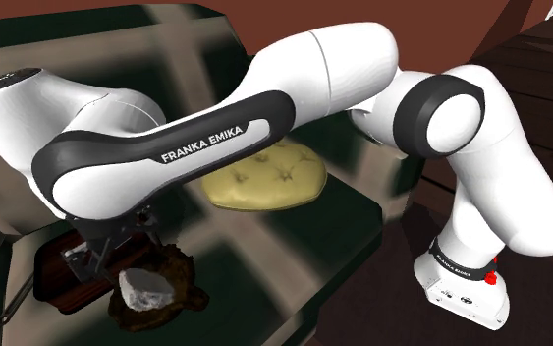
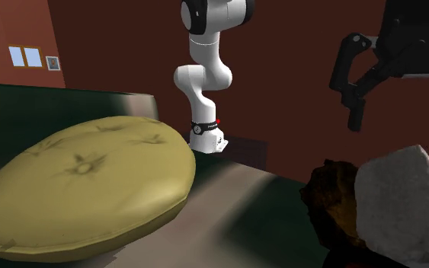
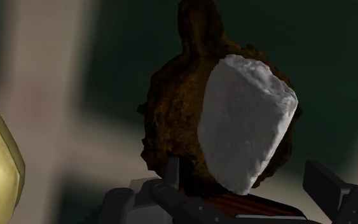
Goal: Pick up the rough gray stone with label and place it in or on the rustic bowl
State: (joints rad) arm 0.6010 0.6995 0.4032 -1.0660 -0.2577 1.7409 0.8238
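A rough pale grey stone [image 1: 143, 288] lies in the dark brown, lumpy bowl [image 1: 179, 278] on the dark green surface at the shoulder view's lower left. My black gripper [image 1: 117, 248] hangs just above it, under the arm's forearm. In the wrist view the stone [image 3: 247, 133] rests against the bowl [image 3: 171, 114]; my fingers [image 3: 327, 184] stand apart on either side and do not clasp it. In the second exterior view the gripper [image 2: 365, 91] is open above the stone [image 2: 403, 205] and bowl [image 2: 334, 205]. No label shows on the stone.
A yellow tufted cushion [image 1: 264, 177] lies on the same surface behind the bowl, large in the second exterior view [image 2: 83, 183]. A reddish-brown flat object [image 1: 63, 277] sits beside the bowl. The arm's stand [image 1: 461, 285] is at the shoulder view's lower right.
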